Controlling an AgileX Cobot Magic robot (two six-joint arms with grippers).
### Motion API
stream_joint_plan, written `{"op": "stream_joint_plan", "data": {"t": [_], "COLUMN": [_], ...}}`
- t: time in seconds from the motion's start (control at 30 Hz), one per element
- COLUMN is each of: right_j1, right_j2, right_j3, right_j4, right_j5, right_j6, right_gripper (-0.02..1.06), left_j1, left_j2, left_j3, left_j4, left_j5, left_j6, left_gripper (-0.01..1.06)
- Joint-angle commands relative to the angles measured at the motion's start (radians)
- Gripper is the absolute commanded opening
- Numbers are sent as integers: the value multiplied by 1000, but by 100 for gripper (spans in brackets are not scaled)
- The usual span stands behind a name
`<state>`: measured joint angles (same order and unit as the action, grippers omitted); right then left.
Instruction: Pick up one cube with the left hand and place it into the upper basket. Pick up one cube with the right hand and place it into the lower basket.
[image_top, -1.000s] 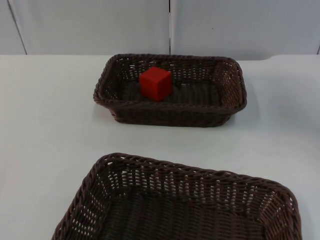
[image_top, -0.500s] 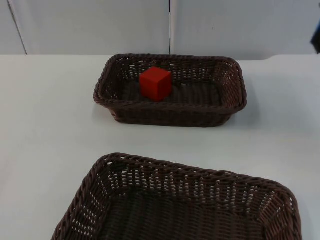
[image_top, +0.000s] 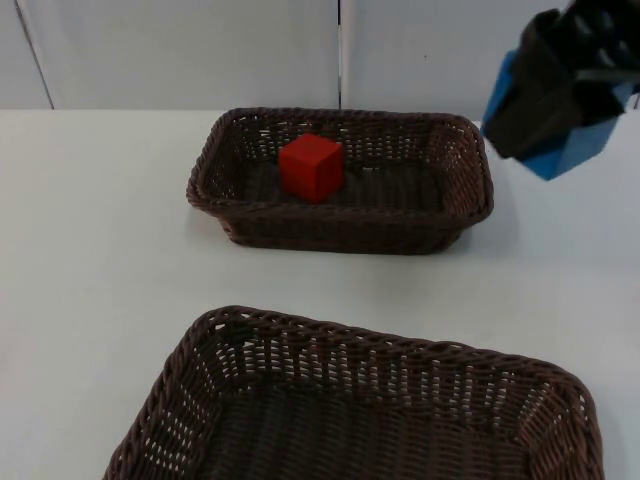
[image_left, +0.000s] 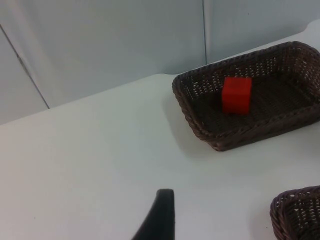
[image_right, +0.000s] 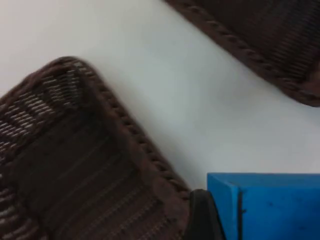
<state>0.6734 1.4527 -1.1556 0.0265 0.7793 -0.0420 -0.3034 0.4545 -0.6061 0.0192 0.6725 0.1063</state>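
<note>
A red cube (image_top: 311, 167) (image_left: 236, 94) lies inside the upper wicker basket (image_top: 463, 150) (image_left: 200, 127), near its left end. The lower basket (image_top: 240, 345) (image_right: 75, 145) stands at the table's front with nothing in it. My right gripper (image_top: 552, 118) hangs in the air at the upper right, just beyond the upper basket's right end, shut on a blue cube (image_top: 578, 150) (image_right: 272, 205). In the right wrist view the blue cube sits beside a black fingertip (image_right: 201, 216), above bare table. The left arm waits off to the left; one of its fingertips (image_left: 161, 215) stands over bare table.
A grey partition wall (image_top: 200, 50) closes the table's far edge behind the upper basket. A strip of white table (image_top: 330, 275) runs between the two baskets. The lower basket's corner (image_left: 298, 212) lies near the left wrist camera.
The right gripper has come into the top view from the upper right corner, carrying the blue cube. The baskets and the red cube have stayed put.
</note>
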Motion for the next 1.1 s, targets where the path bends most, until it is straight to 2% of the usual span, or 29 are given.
{"op": "stream_joint_plan", "data": {"t": [0.0,0.23,0.57,0.87,1.07], "right_j1": [38,141,234,258,258], "right_j2": [-14,-14,-11,10,67], "right_j3": [-1,-1,-1,0,2], "right_j4": [3,3,3,14,91], "right_j5": [-13,-13,-17,-17,-17], "right_j6": [-4,-4,-26,-44,-117], "right_gripper": [0,0,0,0,0], "left_j1": [2,2,2,2,2], "left_j2": [-6,-6,-6,-6,-6], "left_j3": [4,4,4,4,4], "left_j4": [-14,-14,-14,-19,-19], "left_j5": [-4,-4,-4,-8,-8], "left_j6": [-8,-8,-8,-8,-8], "left_gripper": [83,83,83,83,83]}}
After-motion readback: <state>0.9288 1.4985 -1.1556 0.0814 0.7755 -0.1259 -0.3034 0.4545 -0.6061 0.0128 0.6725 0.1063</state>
